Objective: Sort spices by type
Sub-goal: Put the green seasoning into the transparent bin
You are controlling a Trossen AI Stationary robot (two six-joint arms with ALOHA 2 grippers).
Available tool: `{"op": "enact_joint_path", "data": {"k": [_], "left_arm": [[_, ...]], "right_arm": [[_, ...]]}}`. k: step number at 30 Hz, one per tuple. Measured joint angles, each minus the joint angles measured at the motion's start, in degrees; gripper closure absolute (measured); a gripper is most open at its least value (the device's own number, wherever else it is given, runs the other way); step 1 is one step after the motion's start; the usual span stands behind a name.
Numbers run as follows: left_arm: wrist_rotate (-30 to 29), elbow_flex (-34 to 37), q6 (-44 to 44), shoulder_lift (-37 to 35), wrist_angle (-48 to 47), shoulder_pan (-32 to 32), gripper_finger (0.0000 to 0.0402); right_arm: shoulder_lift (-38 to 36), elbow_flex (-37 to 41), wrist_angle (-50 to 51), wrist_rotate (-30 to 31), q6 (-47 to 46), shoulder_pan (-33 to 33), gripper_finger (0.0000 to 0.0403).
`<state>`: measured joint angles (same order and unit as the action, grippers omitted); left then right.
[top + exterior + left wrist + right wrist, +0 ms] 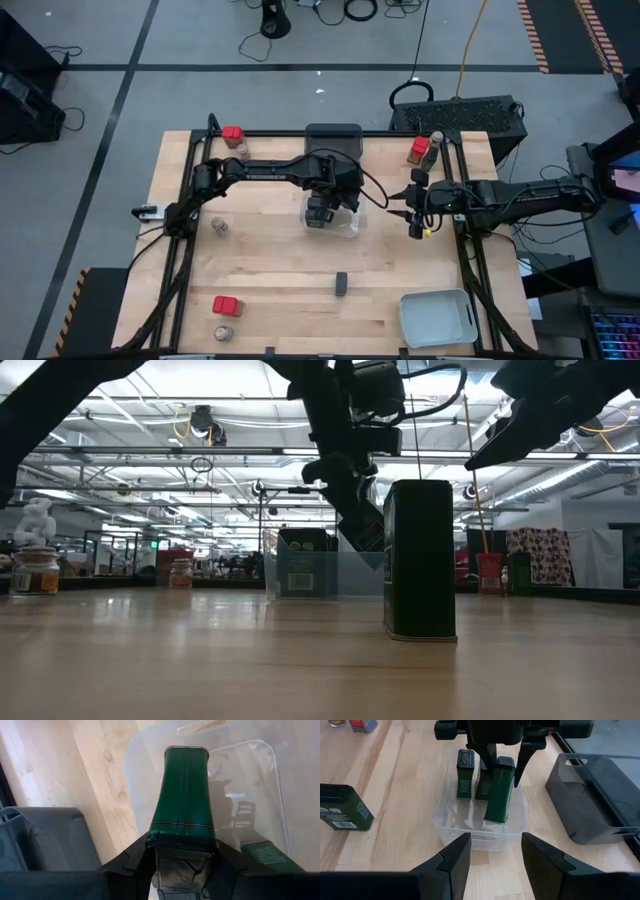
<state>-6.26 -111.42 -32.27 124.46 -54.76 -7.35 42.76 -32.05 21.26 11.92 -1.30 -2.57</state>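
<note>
Over the clear tray at the middle of the desk, gripping a dark green boxy tin with the left pincer, closed on the upper end of it. Holding this tin tilted, with the lower end down inside the clear tray, just beside two other dark green tins standing upright at the left wall of the clear tray. Not being able to tell if the lower end is touching the floor of the clear tray.

Hovering with the right pincer near the clear tray on the right side, fingers apart and holding nothing.

Judging the step in hand as placing the tin with its own kind. For doing it well:
- turning the tin to upright before lowering, so as not to be knocking the two neighbours;
- aiming at the free floor to the right of them;
- opening the fingers only when the base is resting flat;
- lifting straight up, away from the walls of the clear tray.

Waiting also on the desk, well apart from the clear tray toward the front edge, one loose dark green tin.
</note>
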Motion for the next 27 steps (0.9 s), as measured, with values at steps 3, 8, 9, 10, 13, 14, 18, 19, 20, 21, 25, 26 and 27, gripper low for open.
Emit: {"op": "enact_joint_path", "data": {"k": [3,8,9,10,13,14,18,19,20,21,25,26,27], "left_arm": [[-0.49,0.00,-0.02,0.00,-0.04,0.00,0.0260],[-3.65,0.00,-0.02,0.02,0.00,0.00,0.0260],[-3.88,0.00,-0.02,0.02,0.02,0.00,0.0260],[-3.89,0.00,-0.02,0.02,0.01,0.00,0.0260],[-3.89,0.00,-0.02,0.02,0.00,0.00,0.0260],[-3.89,0.00,-0.02,0.02,-0.02,0.00,0.0260],[-3.89,0.00,0.00,0.02,0.00,0.00,0.0259],[-3.89,0.00,0.01,0.02,-0.01,0.02,0.0257],[-3.89,0.00,0.09,0.02,-0.01,0.02,0.0253],[-3.89,0.00,0.28,0.02,0.00,0.02,0.0247],[-3.93,0.00,0.28,0.02,0.02,0.02,0.0221],[-4.10,0.00,0.28,0.02,0.02,0.02,0.0216],[-4.25,0.00,0.31,0.02,0.02,0.02,0.0212]], "right_arm": [[0.00,0.00,0.01,0.00,-0.01,0.00,0.0245],[0.00,0.00,0.06,0.00,-0.03,0.00,0.0245],[0.00,0.00,0.06,0.00,-0.03,0.00,0.0245],[0.00,0.00,0.06,0.00,-0.02,0.00,0.0245],[0.00,0.00,0.11,0.00,-0.05,0.00,0.0245],[0.00,0.00,0.11,0.00,-0.05,0.00,0.0245],[0.00,0.00,0.11,0.00,-0.07,0.00,0.0245],[0.00,0.00,0.11,0.00,-0.21,0.00,0.0245],[0.00,0.00,0.11,0.00,-0.52,0.00,0.0245],[0.00,0.00,0.12,0.00,-0.79,0.00,0.0245],[0.00,0.00,0.15,0.00,-1.03,0.00,0.0245],[0.00,0.00,0.15,0.00,-1.05,0.00,0.0245],[0.00,0.00,0.15,0.00,-1.05,0.00,0.0245]]}}
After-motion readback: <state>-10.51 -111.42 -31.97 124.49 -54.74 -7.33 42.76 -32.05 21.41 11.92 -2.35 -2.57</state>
